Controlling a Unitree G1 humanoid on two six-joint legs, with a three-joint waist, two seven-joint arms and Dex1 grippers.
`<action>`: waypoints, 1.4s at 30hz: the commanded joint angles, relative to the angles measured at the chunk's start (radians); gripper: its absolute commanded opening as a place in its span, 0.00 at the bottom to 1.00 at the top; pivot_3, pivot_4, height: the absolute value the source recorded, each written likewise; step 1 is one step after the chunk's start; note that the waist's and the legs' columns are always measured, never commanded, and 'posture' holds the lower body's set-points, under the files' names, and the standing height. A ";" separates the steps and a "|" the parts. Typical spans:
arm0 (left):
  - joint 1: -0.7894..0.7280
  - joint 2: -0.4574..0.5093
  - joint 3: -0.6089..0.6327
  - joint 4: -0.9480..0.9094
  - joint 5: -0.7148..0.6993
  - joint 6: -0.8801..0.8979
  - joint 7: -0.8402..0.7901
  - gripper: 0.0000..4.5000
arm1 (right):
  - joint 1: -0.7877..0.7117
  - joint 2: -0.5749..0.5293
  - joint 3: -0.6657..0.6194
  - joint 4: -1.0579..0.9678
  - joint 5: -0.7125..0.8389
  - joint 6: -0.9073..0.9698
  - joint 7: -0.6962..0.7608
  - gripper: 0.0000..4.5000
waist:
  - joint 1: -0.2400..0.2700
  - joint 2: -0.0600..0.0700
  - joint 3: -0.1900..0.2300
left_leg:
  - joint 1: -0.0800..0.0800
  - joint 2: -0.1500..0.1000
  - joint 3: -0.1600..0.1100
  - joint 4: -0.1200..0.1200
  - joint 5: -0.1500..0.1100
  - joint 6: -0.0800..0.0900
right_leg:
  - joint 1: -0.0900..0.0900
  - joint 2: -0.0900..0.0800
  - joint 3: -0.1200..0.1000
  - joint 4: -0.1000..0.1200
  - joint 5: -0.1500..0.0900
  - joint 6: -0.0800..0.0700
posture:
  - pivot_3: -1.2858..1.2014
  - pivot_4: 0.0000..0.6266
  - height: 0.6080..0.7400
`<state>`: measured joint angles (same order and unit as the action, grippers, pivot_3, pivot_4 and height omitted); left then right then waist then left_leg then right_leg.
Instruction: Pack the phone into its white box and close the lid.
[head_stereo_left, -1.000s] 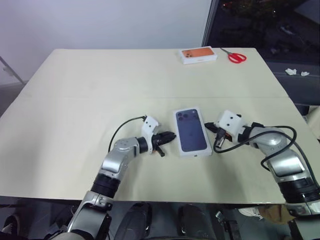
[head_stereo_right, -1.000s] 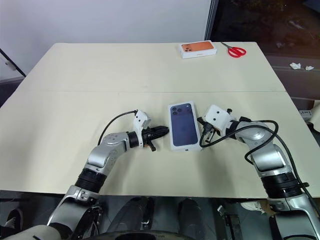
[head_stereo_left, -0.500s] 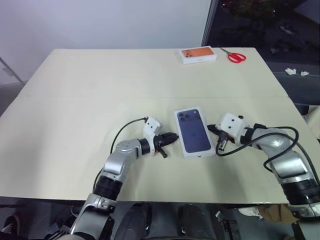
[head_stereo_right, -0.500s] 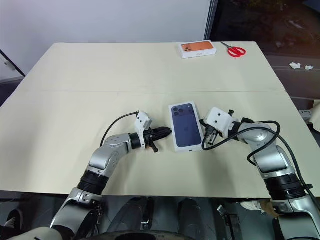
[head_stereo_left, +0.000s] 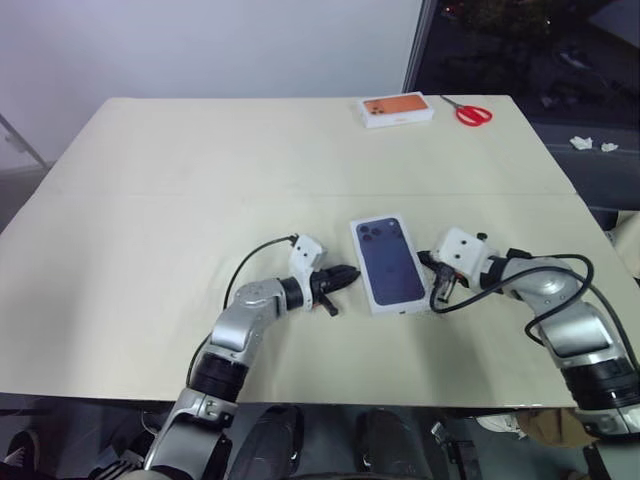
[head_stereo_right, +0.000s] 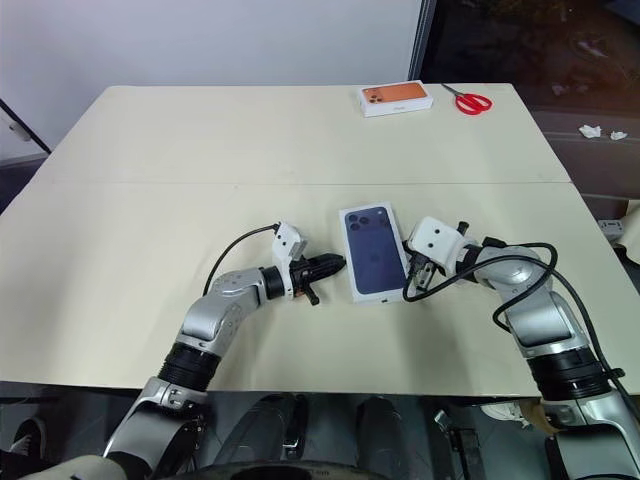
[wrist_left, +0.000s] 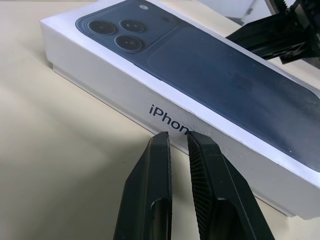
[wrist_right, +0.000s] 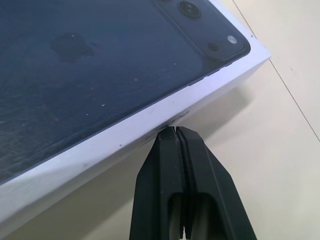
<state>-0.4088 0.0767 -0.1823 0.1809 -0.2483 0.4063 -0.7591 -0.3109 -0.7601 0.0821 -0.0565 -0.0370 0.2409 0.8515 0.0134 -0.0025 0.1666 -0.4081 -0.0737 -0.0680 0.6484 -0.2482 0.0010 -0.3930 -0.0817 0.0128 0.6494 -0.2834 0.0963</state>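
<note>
The lid (head_stereo_left: 391, 264), white with a dark blue phone printed on top, lies flat on the table and covers the white box. The phone is hidden. My left gripper (head_stereo_left: 348, 273) lies low at the lid's left long side. Its fingertips (wrist_left: 161, 141) are nearly together, hold nothing, and stop just short of the white side wall (wrist_left: 125, 97). My right gripper (head_stereo_right: 413, 280) is shut and empty. Its tip (wrist_right: 170, 131) rests against the lid's right long side.
A white box with an orange phone picture (head_stereo_left: 397, 109) and red-handled scissors (head_stereo_left: 470, 113) lie at the table's far right edge. The table's near edge (head_stereo_left: 330, 400) runs close below both arms. Cables loop from each wrist.
The box and both grippers sit very slightly further right than a second ago. Neither gripper has opened or shut.
</note>
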 joint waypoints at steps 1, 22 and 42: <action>-0.015 -0.027 -0.035 -0.039 -0.011 -0.014 -0.009 0.15 | 0.001 0.001 0.012 -0.011 0.002 -0.022 0.011 0.01 | 0.000 0.000 0.000 | 0.000 0.000 0.000 0.000 0.000 0.000 | 0.000 0.000 0.000 0.000 0.000 0.000 | 0.52 0.24 1.00; -0.012 -0.050 -0.043 -0.028 -0.004 -0.018 -0.007 0.15 | -0.014 0.001 0.017 0.001 0.000 0.013 0.044 0.01 | 0.000 0.000 0.000 | 0.000 0.000 0.000 0.000 0.000 0.000 | 0.000 0.000 0.000 0.000 0.000 0.000 | 0.52 0.24 1.00; 0.012 -0.023 -0.027 -0.058 -0.018 -0.003 -0.002 0.15 | -0.002 -0.014 0.035 -0.014 -0.011 0.044 0.083 0.01 | -0.004 -0.001 0.000 | 0.000 0.001 0.000 0.000 0.000 0.000 | 0.000 0.000 0.000 0.000 0.000 0.000 | 0.52 0.24 1.00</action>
<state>-0.3924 0.0749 -0.1767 0.1618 -0.2486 0.4065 -0.7469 -0.2868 -0.7755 0.1044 -0.0738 -0.0392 0.3144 0.9469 0.0097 -0.0031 0.1666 -0.4078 -0.0728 -0.0680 0.6483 -0.2483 0.0010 -0.3929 -0.0814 0.0128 0.6491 -0.2834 0.0964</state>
